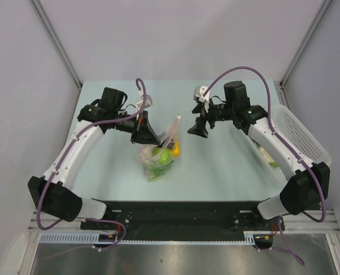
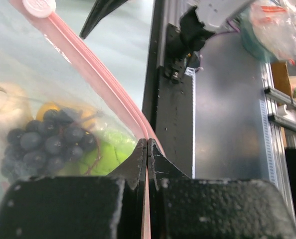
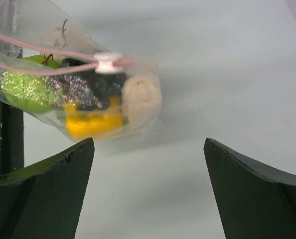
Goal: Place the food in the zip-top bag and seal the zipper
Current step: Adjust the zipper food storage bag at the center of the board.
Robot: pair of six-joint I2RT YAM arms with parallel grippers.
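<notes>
left arm stretches in from the left, left gripper [image 1: 151,137] pinched tight on the thin pink-red zipper strip [image 2: 105,82] of the crinkly clear plastic bag [image 1: 154,162] mid-table, dark purple toy grape bunch [image 2: 46,144] inside; right arm bends in opposite, right gripper [image 1: 197,129] spread wide, near the bag but not touching

The white-shelled, black-jointed left arm [image 1: 78,146] reaches forward and inward from its near-left base. Its black two-finger left gripper [image 1: 148,133] points toward the table's middle, with its fingers [image 2: 135,159] pressed together on a thin pink-red zipper strip [image 2: 100,74]. The right arm [image 1: 276,143], of the same build, bends inward from the near right. Its black right gripper [image 1: 197,129] is angled down and left, fingers [image 3: 63,164] spread wide and holding nothing.
</notes>
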